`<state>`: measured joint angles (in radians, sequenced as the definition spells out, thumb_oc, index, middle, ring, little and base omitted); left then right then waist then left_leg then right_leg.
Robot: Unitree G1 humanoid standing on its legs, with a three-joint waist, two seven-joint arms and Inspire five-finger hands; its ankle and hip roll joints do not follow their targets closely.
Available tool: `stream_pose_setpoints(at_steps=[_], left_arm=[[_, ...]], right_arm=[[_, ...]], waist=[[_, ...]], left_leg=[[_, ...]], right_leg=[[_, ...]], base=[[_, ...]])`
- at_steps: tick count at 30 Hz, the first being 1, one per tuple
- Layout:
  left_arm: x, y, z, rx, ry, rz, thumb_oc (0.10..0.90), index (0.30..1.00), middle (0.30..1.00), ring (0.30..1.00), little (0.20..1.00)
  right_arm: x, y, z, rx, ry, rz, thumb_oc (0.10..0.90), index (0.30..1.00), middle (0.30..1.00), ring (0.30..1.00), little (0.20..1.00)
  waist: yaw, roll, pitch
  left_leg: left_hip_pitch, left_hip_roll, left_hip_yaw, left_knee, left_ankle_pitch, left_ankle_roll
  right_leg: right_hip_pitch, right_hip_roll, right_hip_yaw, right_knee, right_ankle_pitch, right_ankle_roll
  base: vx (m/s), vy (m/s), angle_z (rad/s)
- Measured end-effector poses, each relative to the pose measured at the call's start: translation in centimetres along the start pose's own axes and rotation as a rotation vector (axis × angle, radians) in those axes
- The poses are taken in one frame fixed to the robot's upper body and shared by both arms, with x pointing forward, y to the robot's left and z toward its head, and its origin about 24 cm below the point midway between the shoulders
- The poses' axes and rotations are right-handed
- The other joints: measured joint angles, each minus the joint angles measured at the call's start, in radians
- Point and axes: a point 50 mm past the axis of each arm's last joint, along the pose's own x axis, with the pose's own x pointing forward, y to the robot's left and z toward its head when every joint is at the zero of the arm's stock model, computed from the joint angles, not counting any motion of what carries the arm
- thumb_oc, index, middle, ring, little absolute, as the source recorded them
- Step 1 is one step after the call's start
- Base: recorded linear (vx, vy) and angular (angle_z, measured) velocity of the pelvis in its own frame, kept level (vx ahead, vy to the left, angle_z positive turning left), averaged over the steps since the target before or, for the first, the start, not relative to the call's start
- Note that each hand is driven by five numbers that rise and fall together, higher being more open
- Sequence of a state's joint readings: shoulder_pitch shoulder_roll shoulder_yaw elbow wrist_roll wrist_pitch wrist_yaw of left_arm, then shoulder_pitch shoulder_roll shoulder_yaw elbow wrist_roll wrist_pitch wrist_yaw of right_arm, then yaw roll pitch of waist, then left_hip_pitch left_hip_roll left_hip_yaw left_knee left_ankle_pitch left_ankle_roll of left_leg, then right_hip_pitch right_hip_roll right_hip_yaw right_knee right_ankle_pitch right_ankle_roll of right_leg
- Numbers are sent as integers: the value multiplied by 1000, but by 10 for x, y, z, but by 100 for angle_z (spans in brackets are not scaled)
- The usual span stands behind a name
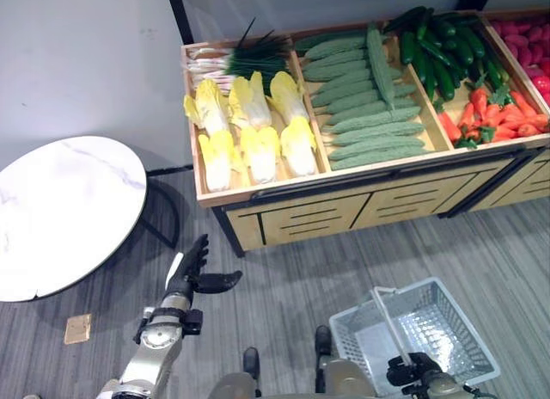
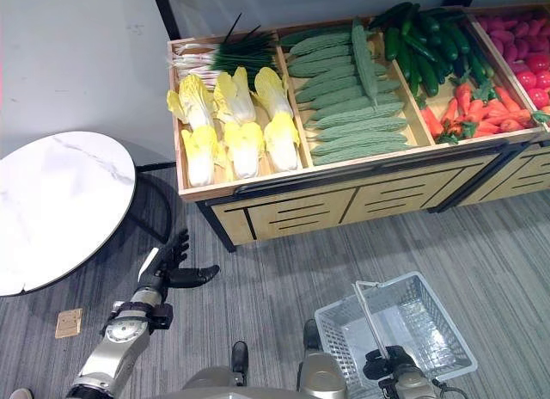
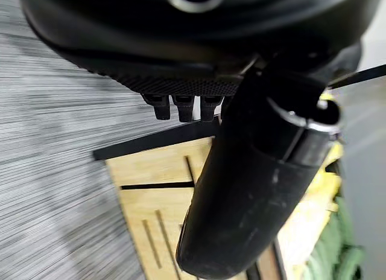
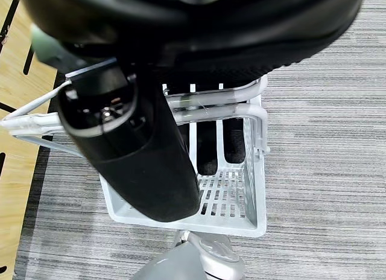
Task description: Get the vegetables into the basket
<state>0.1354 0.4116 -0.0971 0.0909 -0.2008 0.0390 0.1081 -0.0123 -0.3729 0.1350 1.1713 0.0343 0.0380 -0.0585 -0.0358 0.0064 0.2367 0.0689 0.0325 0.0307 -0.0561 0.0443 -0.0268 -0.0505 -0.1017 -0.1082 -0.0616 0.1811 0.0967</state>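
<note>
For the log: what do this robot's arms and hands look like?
Both arms are silver-grey metal with black joint blocks at the wrist. The left robot hand is dark, with slim black fingers, a thick glossy black thumb and a white strip along its edge. The right robot hand is equally dark, its palm pad finely textured.

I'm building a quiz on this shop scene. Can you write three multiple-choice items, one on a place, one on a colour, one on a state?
1. Where is the basket?
A. On the round table
B. Hanging above the floor, at the robot's right
C. On the produce stand

2. What colour are the cabbages?
A. Yellow and white
B. Purple
C. Red

3. How is the left hand?
A. Shut on a cucumber
B. Open, holding nothing
C. Shut on the basket handle

Answers: 1 B, it hangs above grey flooring from the right hand. 2 A, pale yellow leaves show. 3 B, straight fingers above the floor.
</note>
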Motion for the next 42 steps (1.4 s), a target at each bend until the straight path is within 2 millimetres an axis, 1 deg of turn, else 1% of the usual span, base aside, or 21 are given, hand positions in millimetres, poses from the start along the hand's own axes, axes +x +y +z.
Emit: stream_pose_setpoints(at_steps=[4,5,7,8,10,11,13,14,16,18,21,22,23,26,29,31,32,36,38,40,42], left_arm=[[4,36,43,228,-163,80,900,1000,1000,1000,1000],[8,54,62,361,-223,131,900,1000,1000,1000,1000],[12,67,79,461,-276,195,900,1000,1000,1000,1000],[15,80,99,577,-334,253,900,1000,1000,1000,1000],[16,88,113,659,-373,292,900,1000,1000,1000,1000],[16,95,125,738,-408,323,900,1000,1000,1000,1000],[16,97,131,782,-428,344,900,1000,1000,1000,1000],[15,101,136,853,-439,354,900,1000,1000,1000,1000],[21,106,140,979,-429,355,900,1000,1000,1000,1000],[26,108,142,1039,-415,357,900,1000,1000,1000,1000],[35,116,147,1243,-376,324,900,1000,1000,1000,1000],[42,118,150,1352,-356,310,900,1000,1000,1000,1000],[44,118,152,1377,-353,309,900,1000,1000,1000,1000],[51,112,157,1472,-359,274,900,1000,1000,1000,1000],[62,105,155,1564,-338,207,900,1000,1000,1000,1000],[69,95,154,1656,-347,147,900,1000,1000,1000,1000],[73,91,155,1703,-346,122,900,1000,1000,1000,1000],[81,84,153,1749,-323,80,900,1000,1000,1000,1000],[87,79,151,1752,-315,67,900,1000,1000,1000,1000],[95,75,145,1772,-277,58,900,1000,1000,1000,1000],[99,74,139,1770,-250,51,900,1000,1000,1000,1000]], right_arm=[[0,0,-1,-9,2,3,400,300,300,300,300],[0,0,-2,-19,4,2,400,300,300,300,300],[0,-1,-3,-22,6,2,400,300,300,300,300],[0,-2,-2,-25,6,-2,400,300,300,300,300],[0,-2,-2,-33,7,-3,400,300,300,300,300],[0,-2,-1,-38,5,-7,400,300,300,300,300],[0,-2,-5,-40,14,-10,400,300,300,300,300],[0,-2,-5,-43,9,-10,400,300,300,300,300],[-1,-3,-8,-48,17,-17,400,300,300,300,300],[-1,-4,-11,-52,24,-23,400,300,300,300,300],[-1,-4,-11,-53,20,-26,400,300,300,300,300],[-2,-5,-14,-54,24,-33,400,300,300,300,300],[-2,-6,-13,-54,24,-36,400,300,300,300,300],[-2,-6,-16,-55,32,-40,400,300,300,300,300],[-2,-7,-15,-52,27,-42,400,300,300,300,300],[-2,-7,-15,-49,28,-43,400,300,300,300,300],[-2,-7,-15,-58,31,-45,400,300,300,300,300],[-1,-7,-13,-64,28,-49,400,300,300,300,300],[-2,-8,-18,-66,41,-56,400,300,300,300,300],[-1,-15,-13,-69,36,-84,400,300,300,300,300],[0,-20,-10,-71,35,-96,400,300,300,300,300]], waist=[[-2,-1,-1],[-4,-1,-2],[-6,0,-5],[-5,1,-7],[-10,3,-10],[-17,4,-17],[-26,8,-27],[-34,10,-33],[-42,18,-46],[-57,25,-56],[-68,31,-65],[-84,37,-70],[-88,39,-71],[-94,45,-79],[-115,53,-84],[-144,59,-85],[-145,60,-84],[-170,71,-82],[-177,79,-81],[-181,104,-80],[-186,119,-74]], left_leg=[[10,0,12,-11,2,-2],[20,2,16,-15,0,-3],[31,2,26,-21,-1,-3],[36,2,39,-26,-1,-4],[49,2,51,-32,-1,-4],[50,2,60,-32,-3,-4],[57,2,66,-32,-5,-4],[60,2,73,-32,-6,-5],[65,2,90,-32,-11,-5],[73,1,100,-34,-15,-7],[74,1,116,-36,-17,-8],[74,1,119,-38,-19,-9],[73,1,120,-38,-20,-9],[66,0,138,-38,-20,-9],[60,0,157,-38,-20,-9],[44,0,162,-38,-21,-10],[37,0,162,-38,-18,-11],[13,1,172,-37,-15,-12],[8,1,172,-36,-15,-12],[-22,-4,179,-38,-14,-11],[-32,-4,180,-37,-13,-10]], right_leg=[[10,4,15,-25,16,0],[19,7,19,-25,15,0],[19,9,28,-25,15,0],[20,10,41,-25,17,1],[20,12,51,-25,18,0],[19,13,60,-25,18,1],[20,14,65,-25,18,1],[20,16,74,-25,23,-6],[19,18,87,-25,23,-6],[19,19,97,-25,23,-6],[13,22,114,-25,23,0],[11,22,118,-25,22,1],[10,22,120,-25,22,1],[-7,26,137,-25,26,-2],[-22,28,153,-25,28,-4],[-40,29,157,-25,30,-7],[-47,29,157,-25,32,-8],[-78,33,164,-24,48,-7],[-84,34,166,-25,48,-9],[-117,30,172,-25,47,-4],[-128,30,173,-25,51,-1]], base=[[19,-4,-11],[27,-1,-13],[27,1,-17],[28,9,-23],[30,6,-22],[35,2,-16],[37,6,-14],[36,9,-16],[34,8,-21],[22,5,-17],[11,3,-17],[5,3,-10],[4,3,-6],[7,6,-16],[9,-1,-21],[15,1,-7],[13,2,-4],[13,4,-8],[0,0,0],[7,15,-8],[10,7,-3]])
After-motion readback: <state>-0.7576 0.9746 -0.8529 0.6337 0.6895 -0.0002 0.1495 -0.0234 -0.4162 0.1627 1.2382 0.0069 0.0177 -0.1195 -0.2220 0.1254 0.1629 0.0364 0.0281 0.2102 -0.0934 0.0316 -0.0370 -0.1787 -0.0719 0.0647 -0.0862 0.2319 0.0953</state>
